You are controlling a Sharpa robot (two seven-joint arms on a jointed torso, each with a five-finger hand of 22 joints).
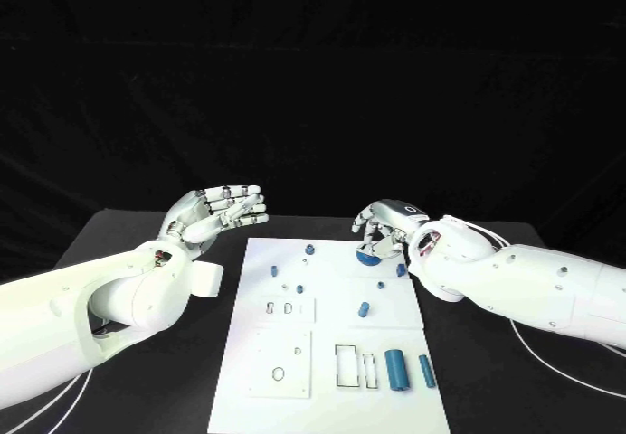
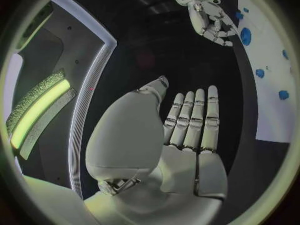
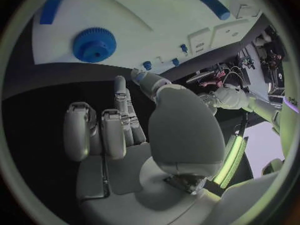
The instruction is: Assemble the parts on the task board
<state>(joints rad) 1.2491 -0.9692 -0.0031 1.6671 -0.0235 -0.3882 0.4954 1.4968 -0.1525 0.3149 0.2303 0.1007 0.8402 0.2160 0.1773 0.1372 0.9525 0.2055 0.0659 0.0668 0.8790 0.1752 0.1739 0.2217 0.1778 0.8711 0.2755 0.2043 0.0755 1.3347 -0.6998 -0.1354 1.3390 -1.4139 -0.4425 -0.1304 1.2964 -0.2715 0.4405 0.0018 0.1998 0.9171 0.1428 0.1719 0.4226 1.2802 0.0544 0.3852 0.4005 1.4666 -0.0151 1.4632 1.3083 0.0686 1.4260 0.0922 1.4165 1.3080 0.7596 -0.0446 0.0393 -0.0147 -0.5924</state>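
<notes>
Blue cylinders (image 1: pixel 395 366) lie nearest on the task board (image 1: pixel 327 380). Right hand (image 1: pixel 386 230), fingers curled and holding nothing, hovers just above the gear (image 1: pixel 368 257). Left hand (image 1: pixel 219 210) is spread, empty. Gear looks rigid, light; grip its toothed rim.

Black table (image 1: pixel 156 262), black backdrop (image 1: pixel 313 90) behind

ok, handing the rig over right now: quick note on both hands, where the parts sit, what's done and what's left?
Left hand: open, raised off the table left of the task board, holding nothing.
Right hand: fingers curled, no part in them, above the board's far right corner by the blue gear.
Parts: gear lies on the board; two blue cylinders lie at the near right; small blue pieces scattered mid-board.
Done: nothing I can confirm.
Left: the loose parts.
</notes>
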